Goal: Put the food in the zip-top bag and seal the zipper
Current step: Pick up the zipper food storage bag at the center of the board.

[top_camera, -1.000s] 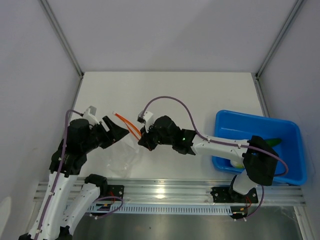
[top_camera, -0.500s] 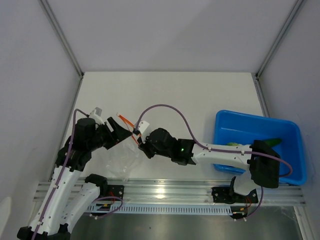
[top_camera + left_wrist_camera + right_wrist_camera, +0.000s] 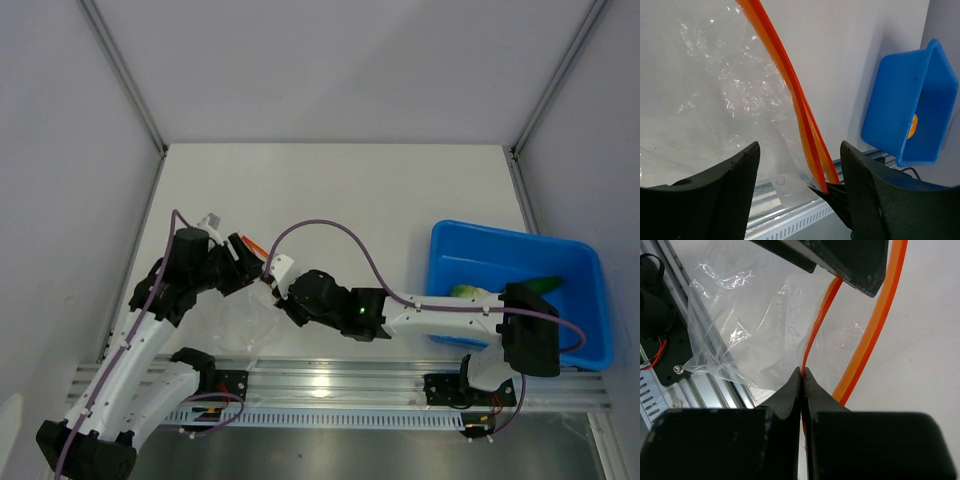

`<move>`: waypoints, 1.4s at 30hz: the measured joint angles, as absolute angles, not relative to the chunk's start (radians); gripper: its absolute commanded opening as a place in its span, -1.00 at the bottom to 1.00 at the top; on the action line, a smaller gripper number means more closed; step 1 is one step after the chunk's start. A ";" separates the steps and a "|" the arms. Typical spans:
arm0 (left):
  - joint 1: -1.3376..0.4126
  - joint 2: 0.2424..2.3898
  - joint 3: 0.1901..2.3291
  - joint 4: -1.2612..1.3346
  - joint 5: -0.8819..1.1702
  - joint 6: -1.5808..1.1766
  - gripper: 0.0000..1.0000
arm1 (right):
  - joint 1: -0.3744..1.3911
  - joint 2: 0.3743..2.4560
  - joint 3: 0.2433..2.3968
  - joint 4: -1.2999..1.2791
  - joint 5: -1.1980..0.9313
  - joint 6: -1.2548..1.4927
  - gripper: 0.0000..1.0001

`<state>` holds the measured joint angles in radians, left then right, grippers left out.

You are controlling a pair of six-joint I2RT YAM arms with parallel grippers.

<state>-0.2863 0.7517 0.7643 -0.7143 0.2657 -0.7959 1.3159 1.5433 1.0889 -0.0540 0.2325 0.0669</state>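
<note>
The clear zip-top bag [image 3: 240, 312] lies crumpled near the table's front edge, between the two arms. Its orange-red zipper [image 3: 799, 105] runs between my left gripper's [image 3: 799, 150] open fingers, which do not touch it. My right gripper [image 3: 802, 371] is shut on one strip of the zipper [image 3: 816, 330]; the other strip [image 3: 875, 325] bows away, so the mouth is open. In the top view the left gripper [image 3: 252, 262] sits just beside the right gripper [image 3: 276, 288]. The pale leafy lump [image 3: 463, 292] and the dark green cucumber [image 3: 545, 283] lie in the tray. The yellow-orange fruit [image 3: 911, 127] shows there too.
The blue plastic tray [image 3: 590, 300] stands at the right, also seen in the left wrist view [image 3: 900, 100]. An aluminium rail [image 3: 330, 380] runs along the table's near edge under the bag's corner. Grey walls close in the table.
My right gripper has pulled the zipper toward the near edge. My left arm has swung right, bringing its gripper close against the right one.
</note>
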 measured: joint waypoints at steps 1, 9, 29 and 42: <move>-0.292 0.760 0.764 -0.709 0.265 -0.796 0.32 | 1.318 1.542 1.089 -0.055 0.237 0.066 -1.00; -0.326 0.773 0.745 -0.666 0.263 -0.796 -0.14 | 1.324 1.527 1.089 -0.057 0.259 0.066 -1.00; -0.334 0.730 0.731 -0.654 0.292 -0.667 -0.99 | 1.315 1.423 1.118 -0.269 0.447 0.213 0.98; -0.349 0.705 0.732 -0.660 0.296 -0.601 -0.99 | 0.862 1.130 1.155 -0.590 0.604 0.477 0.99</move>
